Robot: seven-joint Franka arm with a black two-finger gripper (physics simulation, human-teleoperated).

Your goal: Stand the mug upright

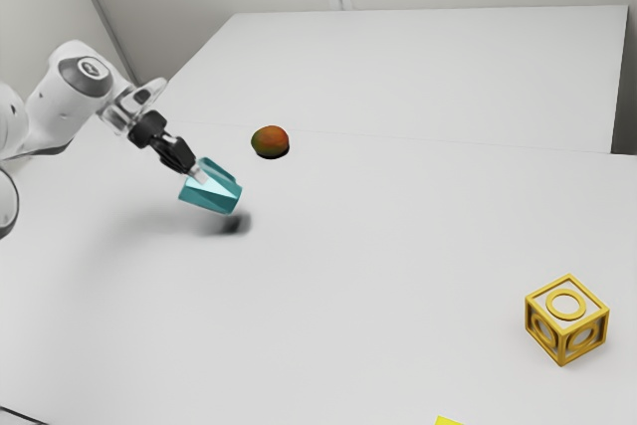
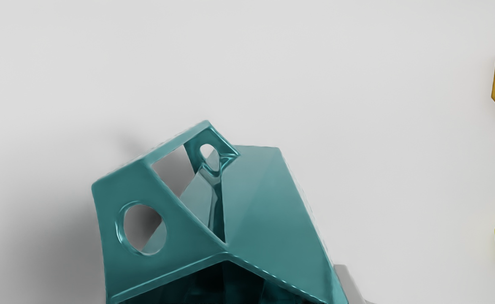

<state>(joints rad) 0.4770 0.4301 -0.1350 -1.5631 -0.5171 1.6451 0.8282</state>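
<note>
Above smooth white tabletop [image 1: 378, 266], gripper [image 1: 200, 175] clamped on tilted mug [image 1: 221, 198]: glossy, teal, faceted, round-holed.

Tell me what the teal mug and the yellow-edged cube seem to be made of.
The teal mug looks like glazed ceramic or glossy plastic, I can't tell which: smooth walls, bright highlights along the rim and hole edges.

The yellow-edged cube is probably plastic or painted metal, lightly glossy: its raised edges and rings look smooth and evenly coloured.

Mug [image 1: 221, 198] in hand [image 1: 199, 176], fruit [image 1: 270, 140], cube [image 1: 566, 319] on table [image 1: 348, 276]
</note>
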